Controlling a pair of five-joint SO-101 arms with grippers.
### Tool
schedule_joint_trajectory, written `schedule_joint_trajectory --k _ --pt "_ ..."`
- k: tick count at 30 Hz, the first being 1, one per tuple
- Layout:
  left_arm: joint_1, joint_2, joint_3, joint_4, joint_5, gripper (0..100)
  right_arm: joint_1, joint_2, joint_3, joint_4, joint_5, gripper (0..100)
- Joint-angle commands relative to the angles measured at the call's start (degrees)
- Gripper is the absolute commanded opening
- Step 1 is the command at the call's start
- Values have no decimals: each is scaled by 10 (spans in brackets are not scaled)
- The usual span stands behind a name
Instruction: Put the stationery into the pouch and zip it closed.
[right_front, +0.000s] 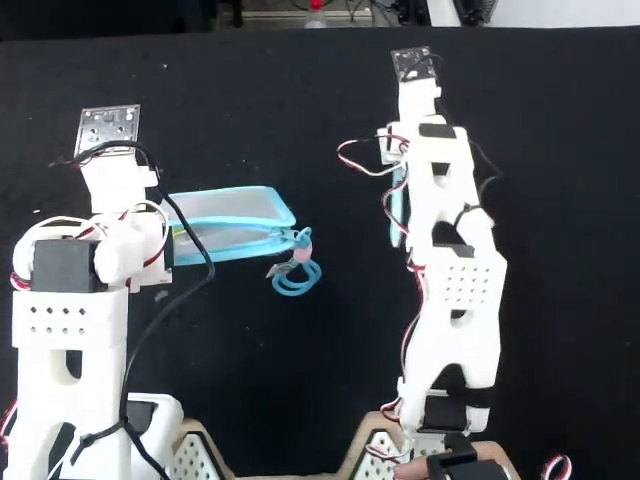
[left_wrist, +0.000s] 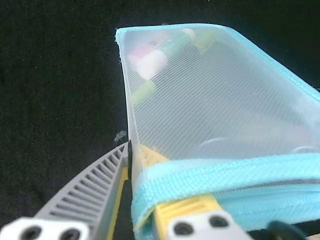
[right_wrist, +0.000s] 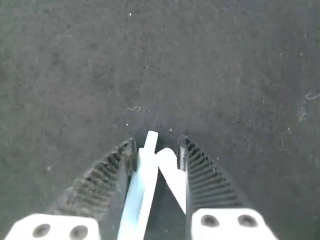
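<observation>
I find the left gripper (left_wrist: 134, 151) clamped on one end of the translucent mesh pouch with turquoise zip edging (left_wrist: 210, 115), pouch held up over the black table cloth (right_front: 300, 110), coloured stationery pieces (left_wrist: 150, 62) inside it, right gripper (right_wrist: 156, 142) nipping a pale blue-white plastic stick (right_wrist: 144, 180) between near-closed jaws, well apart from the pouch.

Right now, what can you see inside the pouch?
Through the translucent pouch, small things lie bunched at one end: a white piece, a green piece, a pink piece. The blue zip band hides anything beneath it.
</observation>
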Motion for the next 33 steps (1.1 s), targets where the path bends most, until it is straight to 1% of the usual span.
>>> schedule_joint_trajectory --k 1,4,10,14,17,28,33 --pt "-7 4 3 2 3 30 2 2 -33 10 4 120" --pt "-4 4 3 1 3 30 2 0 -50 33 4 120" --pt "-3 4 3 1 3 30 -5 -2 -110 127 5 120" --pt "-4 4 3 1 3 30 -25 0 -145 201 5 120" --pt "-6 4 3 1 3 30 -40 0 -153 235 5 120" --pt "-7 4 3 2 3 30 -43 1 -152 256 5 120" --pt "-7 4 3 2 3 30 -44 39 -157 236 11 122"
